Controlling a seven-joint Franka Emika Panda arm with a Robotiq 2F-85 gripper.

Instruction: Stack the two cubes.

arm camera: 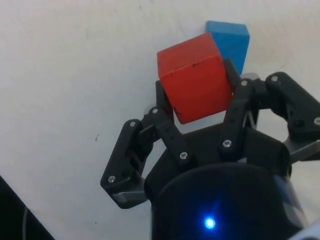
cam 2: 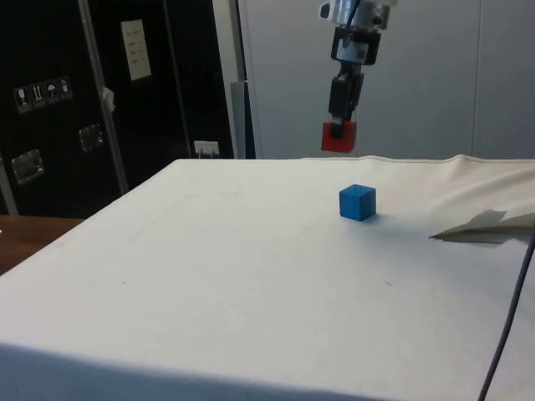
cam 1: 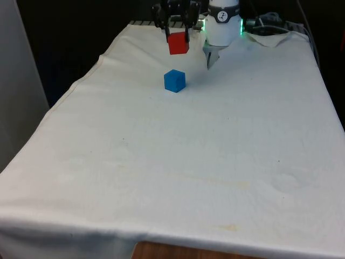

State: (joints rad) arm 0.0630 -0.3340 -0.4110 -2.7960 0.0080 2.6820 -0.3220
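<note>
Two cubes show in the front view: a red cube (cam 1: 178, 43) held off the white cloth (cam 1: 205, 162) by the black gripper (cam 1: 178, 39), and a blue cube (cam 1: 174, 80) resting on the cloth nearer the camera. The fingers pinch the red cube from both sides, and it hangs near the table's far end, slightly toward the front view's right of the blue one.

From the side view, the gripper (cam 2: 338, 134) points down at a slight tilt with the red cube (cam 2: 338, 137) clamped at its tips, clearly above the cloth (cam 2: 251, 276). The blue cube (cam 2: 358, 202) sits lower and a little to one side, so the red cube is not directly over it. The two are apart, not touching.

At the wrist view, the fingers (arm camera: 165, 106) press against opposite faces of the red cube (arm camera: 195, 84), which is turned slightly askew in the grip. The blue cube (arm camera: 231, 40) peeks out beyond the red one, partly covered by it, on the cloth (arm camera: 75, 75).
</note>
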